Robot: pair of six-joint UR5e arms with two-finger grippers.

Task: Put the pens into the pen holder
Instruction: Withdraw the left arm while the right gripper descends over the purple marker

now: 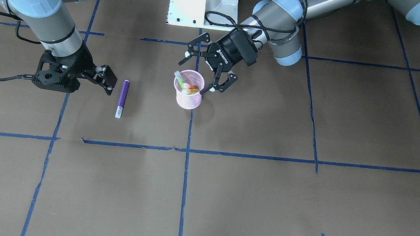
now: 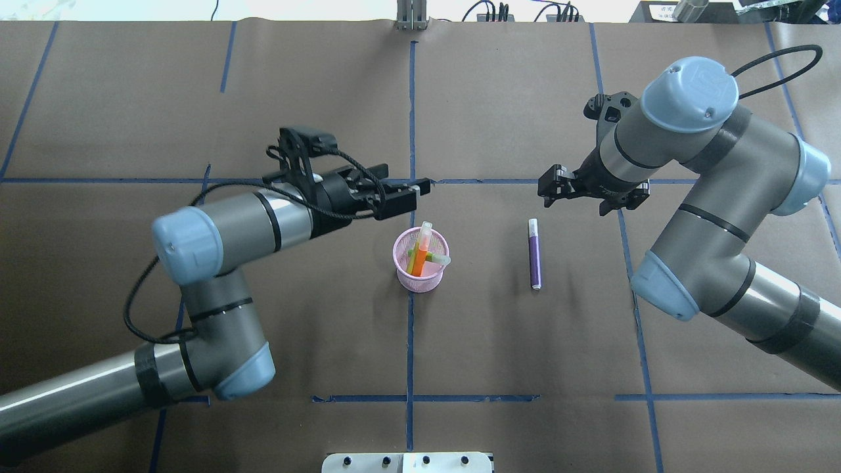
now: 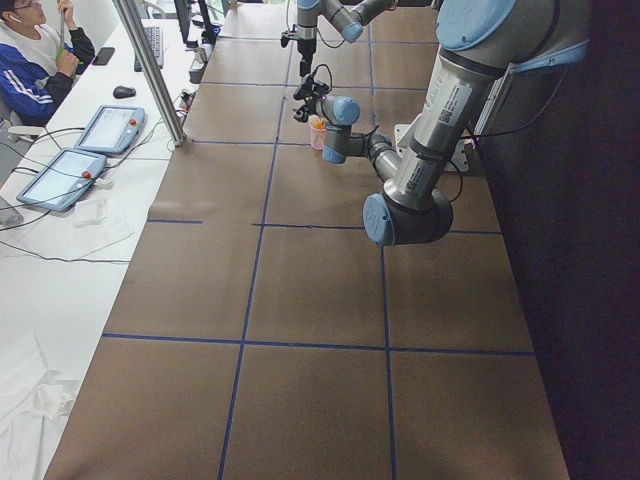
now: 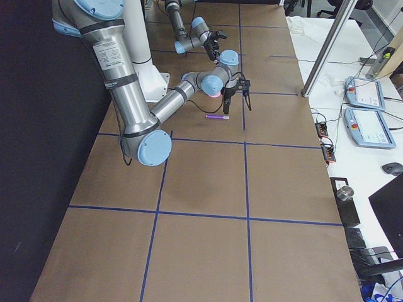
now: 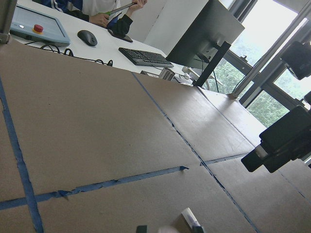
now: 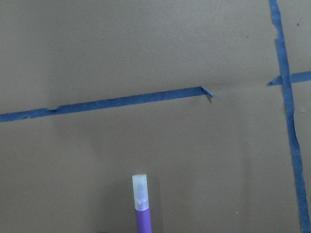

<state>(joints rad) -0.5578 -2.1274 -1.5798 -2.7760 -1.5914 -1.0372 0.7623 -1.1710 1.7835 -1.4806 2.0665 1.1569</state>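
Observation:
The pink mesh pen holder [image 1: 189, 93] [image 2: 420, 270] stands upright near the table's middle. A green pen [image 1: 179, 78] [image 2: 435, 258] and an orange pen [image 1: 191, 90] [image 2: 418, 255] lean inside it, pale cap ends up. The purple pen [image 1: 122, 98] [image 2: 535, 255] [image 6: 141, 208] lies flat on the brown paper, apart from the holder. My left gripper [image 1: 204, 72] [image 2: 412, 192] hovers open and empty just beyond the holder's rim. My right gripper [image 1: 107, 80] [image 2: 550, 188] is open, low, just off the purple pen's capped end, not touching it.
Blue tape lines [image 1: 185, 171] cross the brown paper. The white robot base [image 1: 204, 1] sits at the table's robot side. A white desk with tablets [image 3: 70, 170] runs along the far edge, where a person [image 3: 30, 60] sits.

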